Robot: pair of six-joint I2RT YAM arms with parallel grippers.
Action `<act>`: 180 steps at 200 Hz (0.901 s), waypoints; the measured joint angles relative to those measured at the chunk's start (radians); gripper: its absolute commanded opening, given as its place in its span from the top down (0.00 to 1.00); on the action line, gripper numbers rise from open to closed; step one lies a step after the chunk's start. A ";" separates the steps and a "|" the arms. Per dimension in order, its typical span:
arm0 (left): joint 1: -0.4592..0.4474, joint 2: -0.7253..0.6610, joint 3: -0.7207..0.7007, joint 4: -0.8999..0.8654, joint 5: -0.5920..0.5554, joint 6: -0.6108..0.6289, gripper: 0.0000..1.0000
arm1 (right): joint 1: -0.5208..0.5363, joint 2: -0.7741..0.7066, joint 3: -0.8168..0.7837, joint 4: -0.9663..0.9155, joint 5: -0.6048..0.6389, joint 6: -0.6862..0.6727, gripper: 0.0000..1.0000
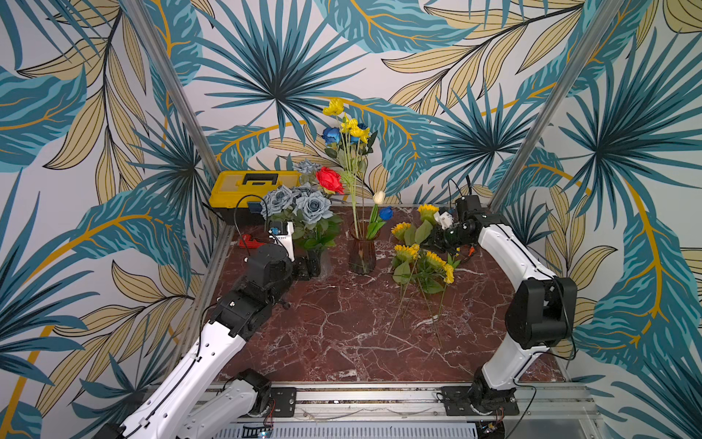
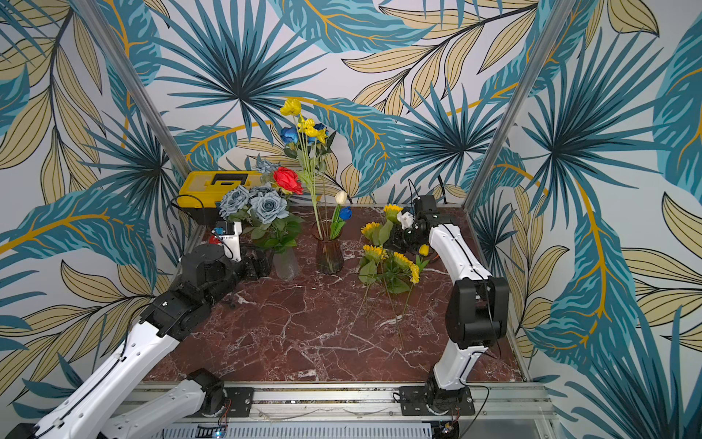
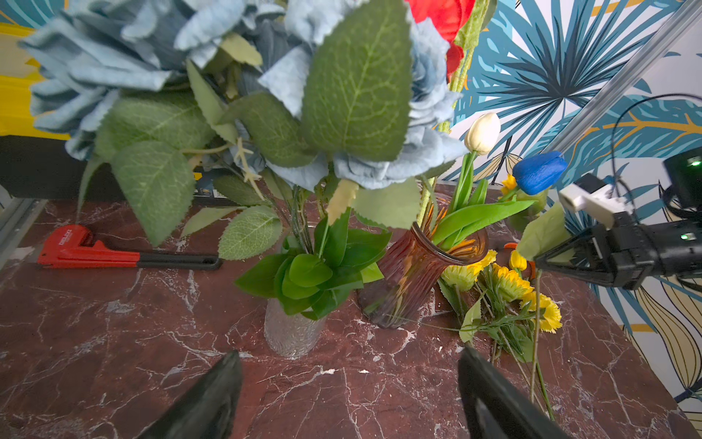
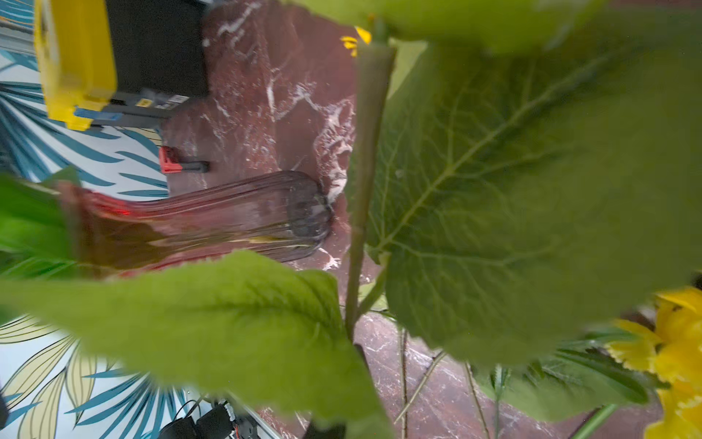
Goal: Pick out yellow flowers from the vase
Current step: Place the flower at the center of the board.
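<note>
In both top views our left arm reaches low and forward, the left gripper (image 1: 308,266) level at the foot of the clear vase (image 2: 285,264) of grey-blue roses (image 1: 313,207). Our right arm bends in from the right edge of the table (image 1: 342,334). The right gripper (image 1: 436,240) is pinched on the held sunflower (image 1: 426,213), just right of the amber vase (image 1: 362,258). Tall yellow flowers (image 1: 334,107) stand in that vase, and loose sunflowers (image 1: 421,262) lie beside it. The near half of the marble is free.

From the left wrist we see both fingers (image 3: 216,395) spread wide, gripping nothing, with the clear vase just ahead. A wrench (image 3: 114,254) lies near the table's left edge.

From the right wrist, stem and broad leaves fill the picture, so we cannot see our fingertips. The toolbox (image 4: 76,57) sits at the far corner.
</note>
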 measured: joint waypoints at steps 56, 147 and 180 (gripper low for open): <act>0.000 -0.019 -0.015 -0.001 -0.001 0.000 0.11 | -0.001 0.098 0.005 -0.054 0.115 -0.030 1.00; 0.000 -0.019 -0.016 -0.001 0.000 -0.001 0.11 | -0.003 0.108 0.021 -0.068 0.159 -0.038 1.00; 0.000 -0.019 -0.016 -0.001 0.000 -0.001 0.11 | -0.003 0.108 0.021 -0.068 0.159 -0.038 1.00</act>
